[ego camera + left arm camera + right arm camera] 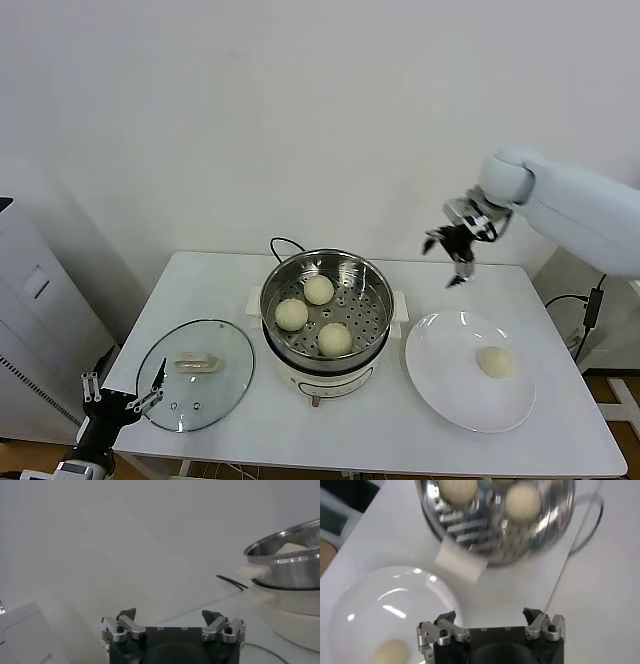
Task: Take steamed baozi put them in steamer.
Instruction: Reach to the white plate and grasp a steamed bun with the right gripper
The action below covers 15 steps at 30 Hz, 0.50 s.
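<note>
Right pincer [452, 255] hangs empty, jaws wide, above the worktop [560, 420] behind the plate [440, 385], last baozi [495, 362] below and nearer the robot, steamer [372, 285] with three leftward, left pincer [122, 396] parked open, farther off.

plain white wall [300, 110] behind a white table [330, 430]; grey cabinet [30, 320] at left.
</note>
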Available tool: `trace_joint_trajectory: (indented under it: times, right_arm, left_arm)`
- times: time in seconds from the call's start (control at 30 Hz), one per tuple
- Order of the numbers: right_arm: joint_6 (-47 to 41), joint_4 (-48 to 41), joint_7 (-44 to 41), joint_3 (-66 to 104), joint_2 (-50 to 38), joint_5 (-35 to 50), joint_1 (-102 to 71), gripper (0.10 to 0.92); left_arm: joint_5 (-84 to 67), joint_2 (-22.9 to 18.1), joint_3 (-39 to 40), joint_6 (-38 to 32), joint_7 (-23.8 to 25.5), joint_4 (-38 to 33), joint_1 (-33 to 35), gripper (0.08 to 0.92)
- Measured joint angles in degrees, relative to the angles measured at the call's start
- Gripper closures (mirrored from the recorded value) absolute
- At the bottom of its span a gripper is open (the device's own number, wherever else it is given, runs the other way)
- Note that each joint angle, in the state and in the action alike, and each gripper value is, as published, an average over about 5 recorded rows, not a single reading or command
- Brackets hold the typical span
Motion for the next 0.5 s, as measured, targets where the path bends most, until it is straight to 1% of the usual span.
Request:
trace_joint_trajectory:
  times: [0.2, 0.5]
  right_arm:
    - [-2.42, -1.79, 0.76, 4.13, -3.21, -3.67, -8.45, 0.203]
    - [-4.36, -3.68, 2.06, 9.03, -4.99, -7.34, -17.57, 0.203]
  left_arm:
    - [0.47, 0.14, -0.16, 0.27, -0.06, 0.09, 0.24, 0.177]
    - [1.29, -0.79, -0.05, 0.26, -0.11, -0.21, 0.75, 0.177]
